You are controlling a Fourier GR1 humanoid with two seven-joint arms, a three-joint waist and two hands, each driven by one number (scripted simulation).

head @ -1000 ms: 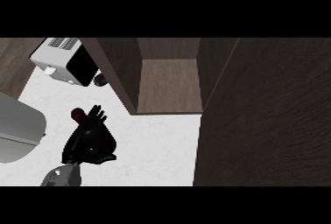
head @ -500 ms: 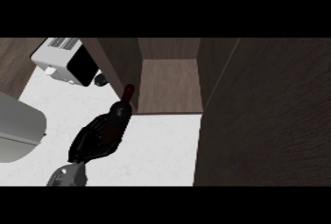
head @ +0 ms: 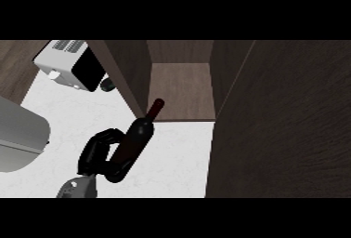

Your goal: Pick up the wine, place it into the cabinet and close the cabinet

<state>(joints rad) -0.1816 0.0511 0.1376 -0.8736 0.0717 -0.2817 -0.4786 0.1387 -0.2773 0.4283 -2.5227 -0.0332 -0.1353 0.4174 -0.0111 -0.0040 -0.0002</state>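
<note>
Wine bottle (head: 139, 135), likely heavy, slippery glass, is best held round its body. Left hand (head: 101, 157) curls round it at lower left, neck toward the cabinet (head: 179, 90).

We see dark glossy glass on the wine bottle (head: 140, 132), held in the black, plastic-looking robot hand (head: 98, 153). Just beyond it, the cabinet (head: 179, 90) shows matt brown wood grain. The table (head: 171, 153) beneath the bottle looks like pale, smooth speckled stone. Left of the cabinet, the toaster oven (head: 68, 65) looks white and smooth.
</note>
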